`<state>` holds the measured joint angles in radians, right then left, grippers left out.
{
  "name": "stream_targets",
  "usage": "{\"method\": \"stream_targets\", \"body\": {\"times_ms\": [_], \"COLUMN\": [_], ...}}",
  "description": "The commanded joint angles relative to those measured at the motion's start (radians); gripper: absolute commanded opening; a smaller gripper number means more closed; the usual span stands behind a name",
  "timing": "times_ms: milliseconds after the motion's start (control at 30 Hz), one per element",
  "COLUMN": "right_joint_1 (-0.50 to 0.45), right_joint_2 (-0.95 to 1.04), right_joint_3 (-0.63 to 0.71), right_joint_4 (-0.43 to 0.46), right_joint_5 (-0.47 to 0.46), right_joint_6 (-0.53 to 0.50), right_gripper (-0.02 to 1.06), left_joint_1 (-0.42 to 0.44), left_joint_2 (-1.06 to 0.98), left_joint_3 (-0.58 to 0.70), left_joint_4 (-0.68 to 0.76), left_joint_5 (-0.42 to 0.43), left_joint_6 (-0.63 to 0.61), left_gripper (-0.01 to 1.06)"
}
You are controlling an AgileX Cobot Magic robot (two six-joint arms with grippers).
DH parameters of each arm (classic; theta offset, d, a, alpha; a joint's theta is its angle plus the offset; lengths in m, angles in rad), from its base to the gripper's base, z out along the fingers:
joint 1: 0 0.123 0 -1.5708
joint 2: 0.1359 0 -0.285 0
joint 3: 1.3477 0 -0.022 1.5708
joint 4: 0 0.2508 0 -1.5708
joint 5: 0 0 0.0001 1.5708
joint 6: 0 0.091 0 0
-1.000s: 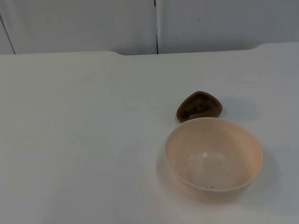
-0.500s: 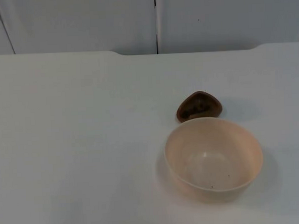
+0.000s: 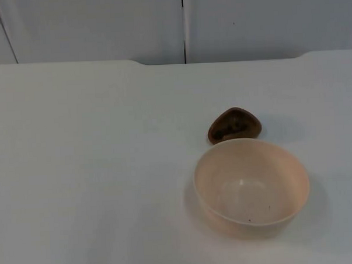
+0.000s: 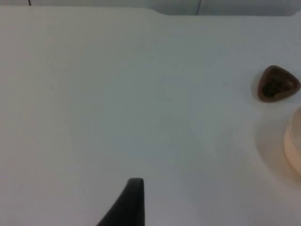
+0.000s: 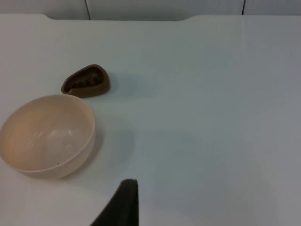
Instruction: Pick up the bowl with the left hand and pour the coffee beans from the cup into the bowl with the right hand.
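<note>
Nothing is grasped yet: the bowl sits on the tabletop, the cup of beans touching it at twelve o'clock. The left hand must first reach the bowl's rim; I cannot tell whether either it or the right hand is apart or together

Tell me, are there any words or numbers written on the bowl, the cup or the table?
None: no words, numbers or signs can be read anywhere.
The bowl is plain peach-coloured, with only a few tiny dark specks inside.
The cup is plain brown, with dark coffee beans in it.
The table is bare white, and the partition wall behind it is plain grey.
</note>
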<state>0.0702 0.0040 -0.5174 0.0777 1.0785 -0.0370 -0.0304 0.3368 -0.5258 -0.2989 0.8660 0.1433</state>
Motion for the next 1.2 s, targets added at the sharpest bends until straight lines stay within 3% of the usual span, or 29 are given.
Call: {"method": "stream_targets", "body": {"times_ms": [0,400,867,1167], "right_joint_1": [-0.007,-0.007,-0.007,-0.007], "right_joint_2": [-0.004,-0.004,-0.004,-0.004], "right_joint_3": [0.003,0.003,0.003,0.003], "right_joint_4": [0.002,0.002,0.002,0.002], "right_joint_5": [0.001,0.001,0.001,0.001], "right_joint_6": [-0.003,-0.003,-0.003,-0.003], "right_gripper": [1.05,1.05,1.05,1.05], "left_joint_1": [-0.006,-0.006,-0.006,-0.006], "left_joint_2": [0.056,0.231,0.385,0.439], "left_joint_3": [-0.007,-0.009,-0.009,-0.009], "left_joint_4": [-0.047,-0.203,-0.521,-0.603], "left_joint_5": [-0.042,-0.091,-0.119,-0.121], "left_joint_6": [0.044,0.188,0.415,0.493], "left_gripper": [1.05,1.05,1.05,1.05]}}
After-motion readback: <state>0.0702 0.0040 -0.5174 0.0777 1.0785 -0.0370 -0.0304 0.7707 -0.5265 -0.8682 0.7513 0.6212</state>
